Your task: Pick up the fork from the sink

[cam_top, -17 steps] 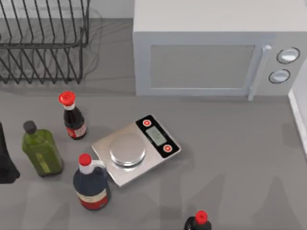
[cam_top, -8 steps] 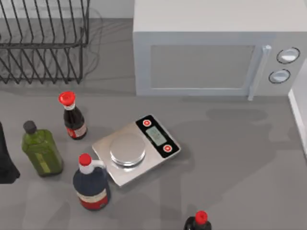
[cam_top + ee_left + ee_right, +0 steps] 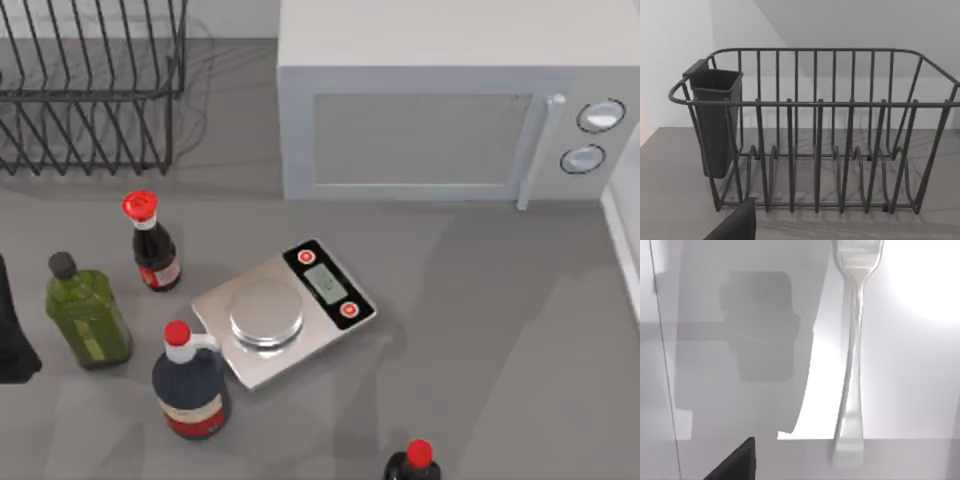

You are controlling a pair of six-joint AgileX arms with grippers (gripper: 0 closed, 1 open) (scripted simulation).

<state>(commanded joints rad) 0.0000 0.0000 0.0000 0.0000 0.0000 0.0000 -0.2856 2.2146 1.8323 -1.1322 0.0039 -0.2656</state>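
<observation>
While the right wrist camera looked straight down, the fork (image 3: 852, 355) lay flat on the pale sink floor (image 3: 920, 380) directly under the right tool, handle end over a ledge. Right tool's finger state: cannot tell; one dark corner of it showed, nothing in its hold. Left tool faced the wire dish rack (image 3: 815, 150) with its dark cutlery cup (image 3: 715, 125); cannot tell its opening either. On the bench (image 3: 480, 320): kitchen scale (image 3: 285, 310), microwave (image 3: 440, 120), bottles.
</observation>
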